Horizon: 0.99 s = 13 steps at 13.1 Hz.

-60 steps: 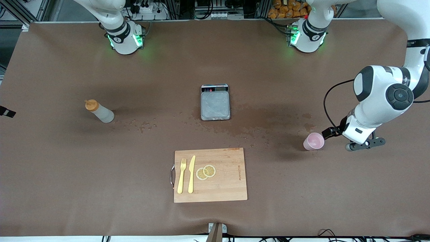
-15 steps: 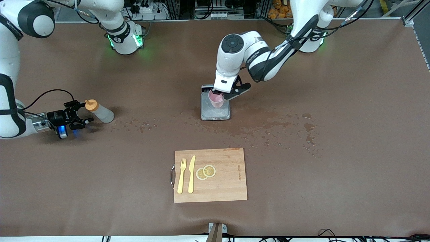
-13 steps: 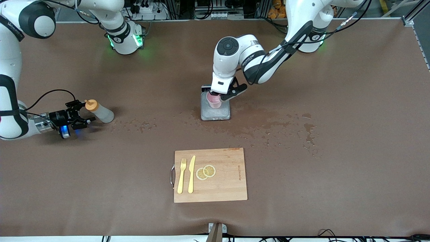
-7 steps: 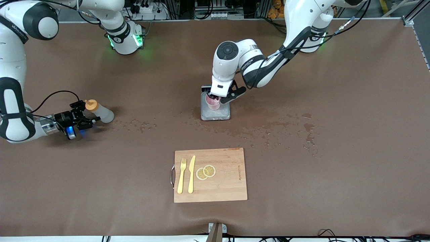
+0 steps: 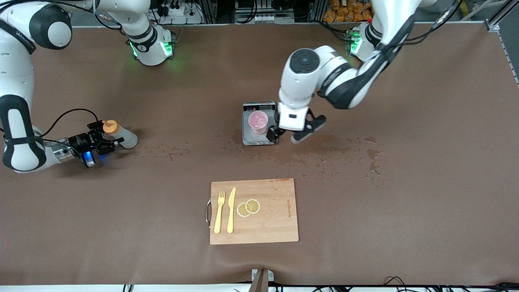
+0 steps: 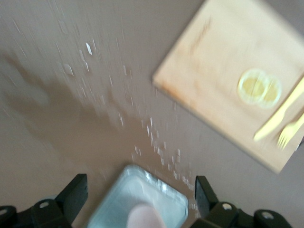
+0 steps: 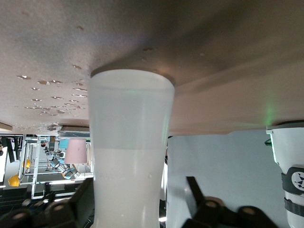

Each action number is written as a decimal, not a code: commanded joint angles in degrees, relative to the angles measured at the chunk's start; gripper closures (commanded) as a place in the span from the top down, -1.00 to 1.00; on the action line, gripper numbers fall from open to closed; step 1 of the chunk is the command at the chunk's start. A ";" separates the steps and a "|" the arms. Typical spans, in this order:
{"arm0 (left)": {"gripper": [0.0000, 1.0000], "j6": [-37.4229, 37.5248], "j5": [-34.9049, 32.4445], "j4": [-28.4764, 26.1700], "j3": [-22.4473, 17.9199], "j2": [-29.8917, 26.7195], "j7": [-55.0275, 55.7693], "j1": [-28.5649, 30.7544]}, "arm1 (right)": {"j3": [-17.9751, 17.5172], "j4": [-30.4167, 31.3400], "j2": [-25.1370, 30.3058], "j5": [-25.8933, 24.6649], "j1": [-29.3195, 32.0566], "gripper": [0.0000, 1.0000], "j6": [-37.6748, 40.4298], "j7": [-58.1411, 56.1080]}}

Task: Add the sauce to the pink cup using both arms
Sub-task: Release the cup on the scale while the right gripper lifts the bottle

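Table (image 5: 405, 227) wide under both arms, cutting board (image 5: 259, 215) nearer the front camera than either gripper. Scale (image 5: 260, 126) just beside the left gripper (image 5: 290, 136), toward the right arm's end; pink cup (image 5: 258, 121) upright on it, released. Left gripper spread open, raised over the scale's edge; a moment ago clamped on the cup there, now let go and lifted. Sauce (image 5: 120, 135) standing between the fingers of the right gripper (image 5: 106, 141), which has crept closer around it. Right wrist view alone: bottle (image 7: 129, 152) filling the gap, fingers (image 7: 71, 204) parted, contact not discernible. Left wrist view alone: blurred cup rim (image 6: 147, 216) between wide fingers (image 6: 71, 194).
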<state>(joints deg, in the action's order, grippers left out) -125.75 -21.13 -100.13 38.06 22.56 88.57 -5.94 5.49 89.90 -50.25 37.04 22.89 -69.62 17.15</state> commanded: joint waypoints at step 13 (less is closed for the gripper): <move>1.00 29.40 11.99 15.39 -3.84 -10.52 -58.66 24.15 | 0.05 -9.37 2.35 0.93 -2.41 0.17 9.31 14.19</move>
<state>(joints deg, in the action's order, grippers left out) -101.96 -10.81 -87.27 37.53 13.99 34.39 20.43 5.51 82.55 -49.56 37.08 21.73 -62.75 25.99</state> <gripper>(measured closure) 0.000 0.414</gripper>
